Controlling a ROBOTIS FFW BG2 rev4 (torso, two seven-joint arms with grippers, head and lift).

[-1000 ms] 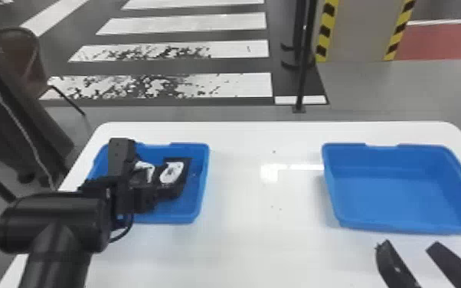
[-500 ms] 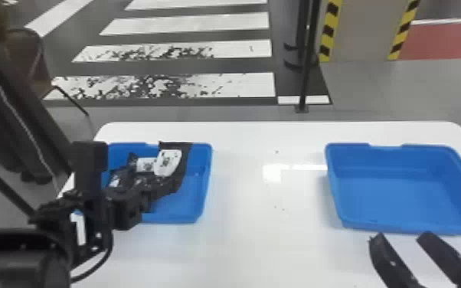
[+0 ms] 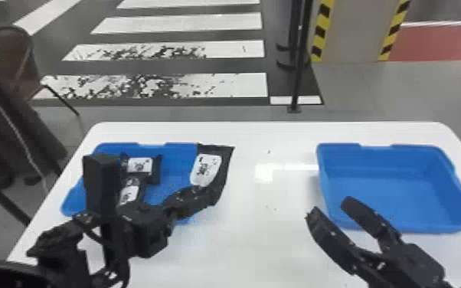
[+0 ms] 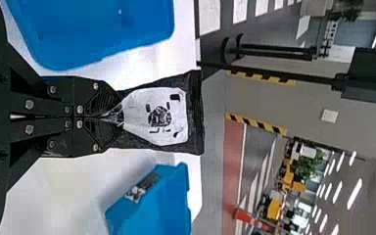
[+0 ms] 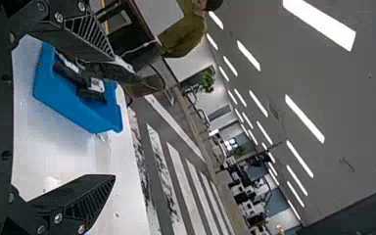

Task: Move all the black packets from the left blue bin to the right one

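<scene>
Black packet point(image 3: 210, 172) shifted rightward, clenched in left gripper point(image 3: 202, 195); right gripper point(image 3: 330, 208) advanced, fingers spread.

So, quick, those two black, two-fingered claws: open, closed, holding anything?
Left gripper: closed on a flat black packet with a white label.
Right gripper: open, nothing between its fingers.

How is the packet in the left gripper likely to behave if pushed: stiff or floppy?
The packet would probably fold, since it bunches where the left gripper pinches it. Yet it may be springy rather than limp: its wide free end juts out without drooping.
</scene>
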